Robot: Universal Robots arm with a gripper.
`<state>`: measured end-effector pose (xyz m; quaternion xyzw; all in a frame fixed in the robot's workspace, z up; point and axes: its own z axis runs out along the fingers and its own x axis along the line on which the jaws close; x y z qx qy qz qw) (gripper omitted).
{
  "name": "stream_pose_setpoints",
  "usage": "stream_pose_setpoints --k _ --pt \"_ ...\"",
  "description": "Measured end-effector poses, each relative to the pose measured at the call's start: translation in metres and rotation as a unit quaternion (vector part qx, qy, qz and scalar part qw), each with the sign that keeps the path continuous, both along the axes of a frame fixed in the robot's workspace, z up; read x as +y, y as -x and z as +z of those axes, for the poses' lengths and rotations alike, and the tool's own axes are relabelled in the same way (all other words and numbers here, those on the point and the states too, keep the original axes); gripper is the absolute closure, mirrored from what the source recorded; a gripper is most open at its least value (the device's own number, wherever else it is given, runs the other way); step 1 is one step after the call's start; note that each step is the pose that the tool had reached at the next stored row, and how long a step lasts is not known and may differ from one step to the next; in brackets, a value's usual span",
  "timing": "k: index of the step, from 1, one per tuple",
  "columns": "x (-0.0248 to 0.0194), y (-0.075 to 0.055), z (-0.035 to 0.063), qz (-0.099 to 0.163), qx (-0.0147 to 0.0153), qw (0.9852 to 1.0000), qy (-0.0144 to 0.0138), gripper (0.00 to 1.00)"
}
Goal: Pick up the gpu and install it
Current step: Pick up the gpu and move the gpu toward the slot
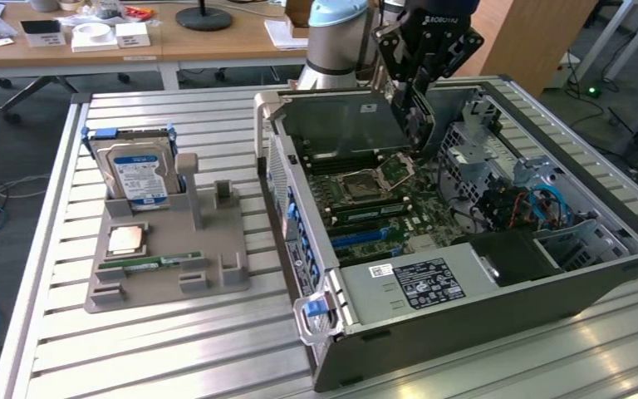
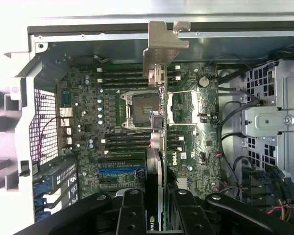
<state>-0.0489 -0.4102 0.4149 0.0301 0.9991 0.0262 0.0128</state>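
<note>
The gpu (image 1: 336,125) hangs over the open computer case (image 1: 585,274), a dark flat card with its long silver bracket (image 1: 262,125) toward the exterior view's left. My gripper (image 1: 410,104) is shut on the card's other end from above. In the wrist view the gpu (image 2: 159,147) appears edge-on, running from my black fingers (image 2: 132,210) out to the bracket (image 2: 164,44), above the motherboard (image 2: 196,122). The card is clear of the board and sits in no slot.
A grey holder (image 1: 169,287) on the slatted table at the exterior view's left carries a hard drive (image 1: 136,170), a CPU (image 1: 129,239) and a RAM stick (image 1: 153,263). Inside the case are the CPU socket (image 1: 364,184), blue slots (image 1: 364,237) and cables (image 1: 530,204).
</note>
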Motion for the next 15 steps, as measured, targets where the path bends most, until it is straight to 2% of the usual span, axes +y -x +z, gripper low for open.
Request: stream_pose_setpoints --k 15 --pt "0.0000 -0.011 -0.0004 0.000 0.0000 1.0000 0.0000 0.74"
